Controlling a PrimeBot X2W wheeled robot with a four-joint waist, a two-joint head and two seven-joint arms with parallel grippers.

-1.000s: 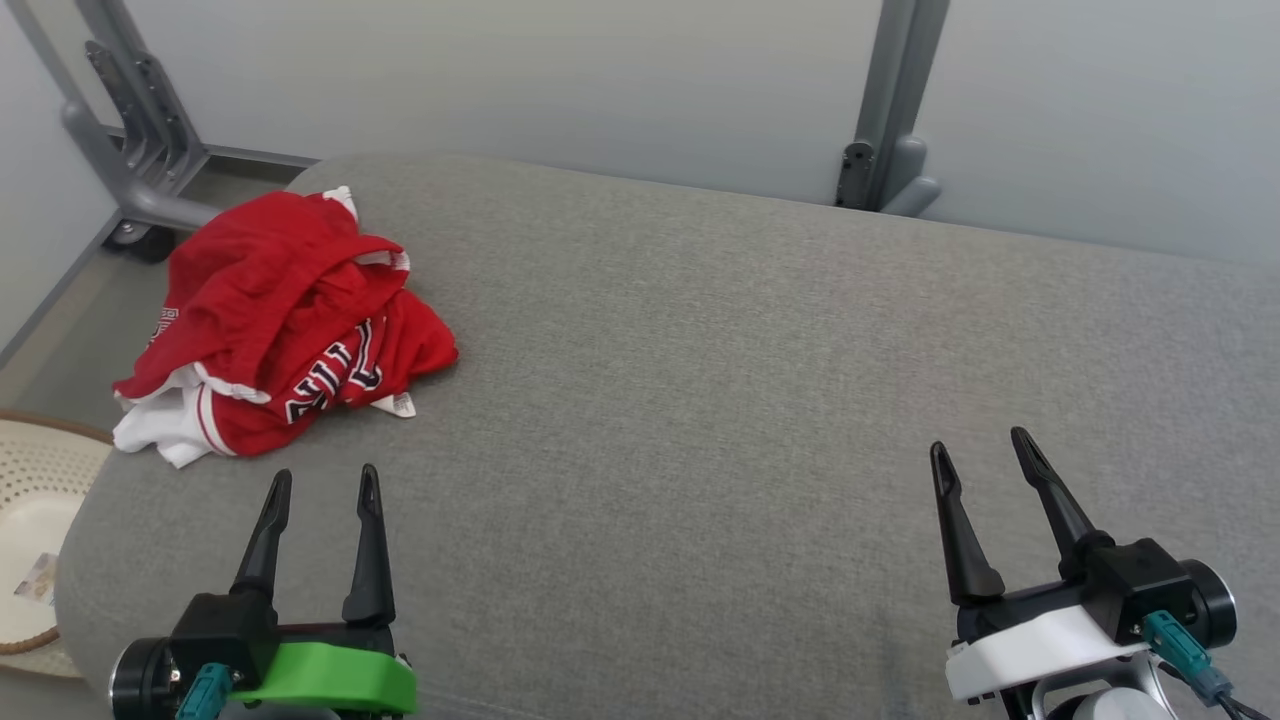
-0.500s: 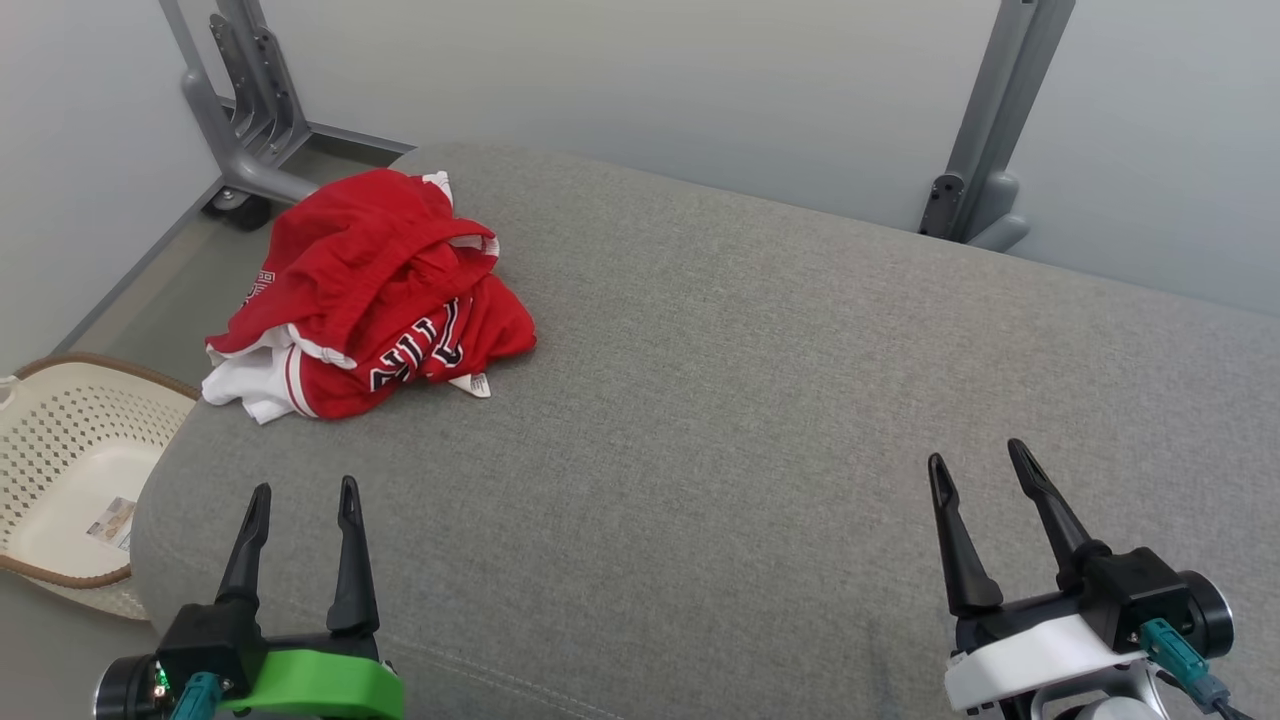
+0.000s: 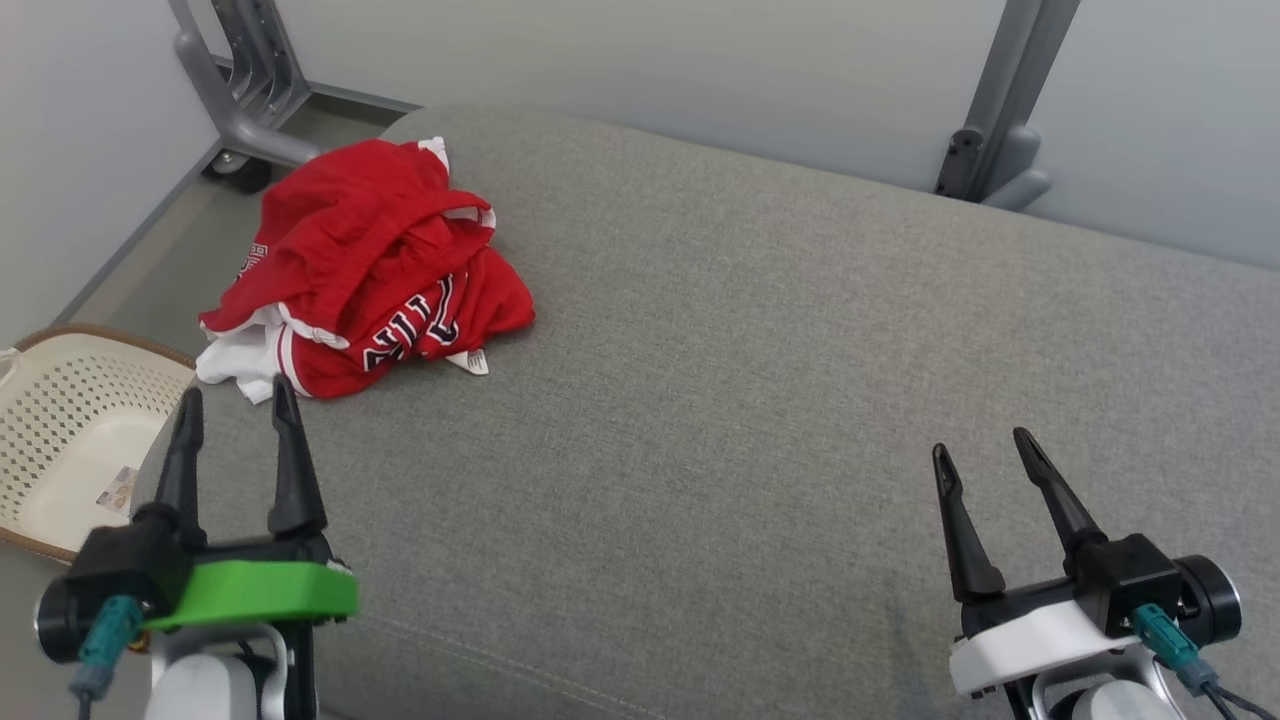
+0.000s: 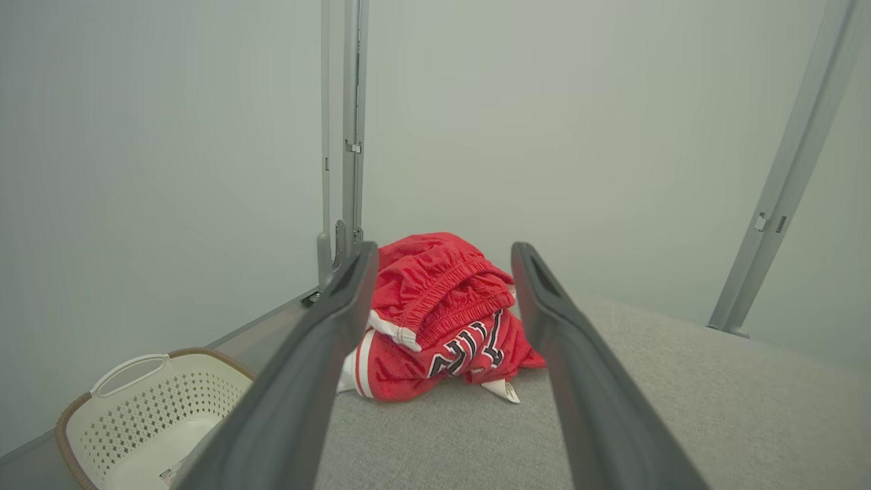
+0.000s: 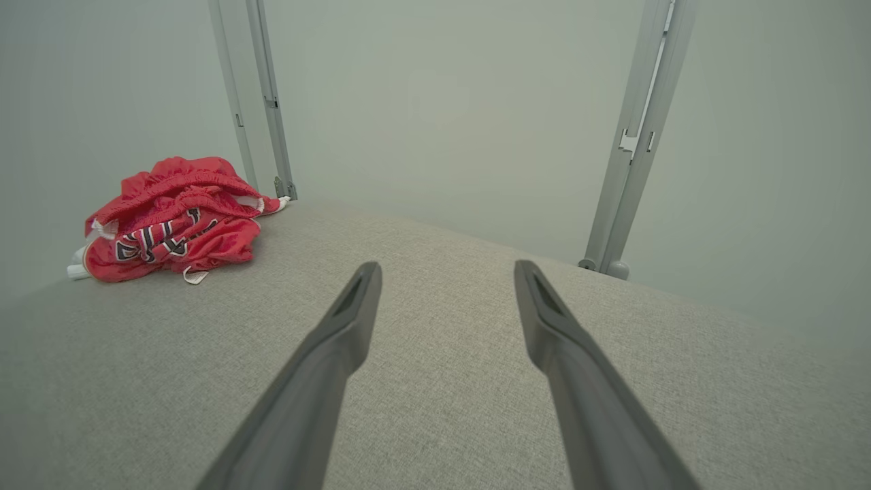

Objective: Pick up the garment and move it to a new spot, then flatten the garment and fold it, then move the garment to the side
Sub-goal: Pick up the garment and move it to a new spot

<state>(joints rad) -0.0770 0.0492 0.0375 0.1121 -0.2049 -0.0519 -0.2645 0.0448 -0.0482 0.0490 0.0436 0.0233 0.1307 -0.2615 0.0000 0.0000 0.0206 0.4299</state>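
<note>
The garment (image 3: 365,265) is a crumpled red piece with white trim and dark lettering, heaped at the far left corner of the grey padded table (image 3: 760,370). It also shows in the left wrist view as a red heap (image 4: 442,320) straight ahead between the fingers, and at the far left of the right wrist view (image 5: 177,228). My left gripper (image 3: 236,398) stands open just short of the garment's near white edge, holding nothing. Over the table's near right part, my right gripper (image 3: 983,443) is open and empty, far from the garment.
A cream perforated basket (image 3: 60,430) with a brown rim sits on the floor left of the table, also seen in the left wrist view (image 4: 150,408). Grey metal frame posts (image 3: 1000,100) and pale wall panels stand behind the table.
My left gripper has risen and moved forward toward the garment, still open. The head camera shifted, so the whole scene slid right and up. Right gripper holds its place.
</note>
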